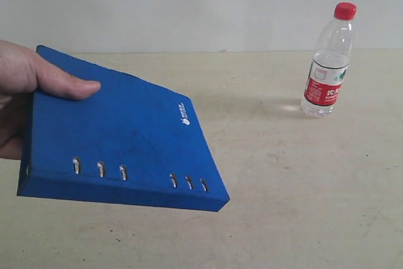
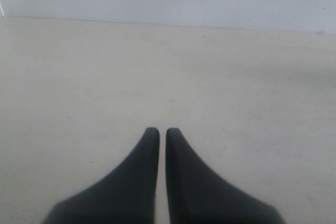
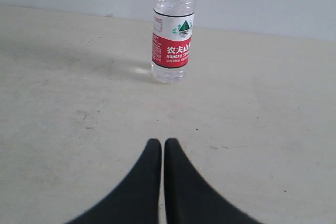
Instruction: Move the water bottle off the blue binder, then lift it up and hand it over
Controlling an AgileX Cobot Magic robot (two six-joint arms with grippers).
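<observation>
Just beige tabletop, white wall, water bottle

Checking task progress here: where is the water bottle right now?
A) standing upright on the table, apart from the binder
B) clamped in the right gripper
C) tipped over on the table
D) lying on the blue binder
A: the water bottle stands upright on the table, well apart from the blue binder that a hand grips.
</observation>
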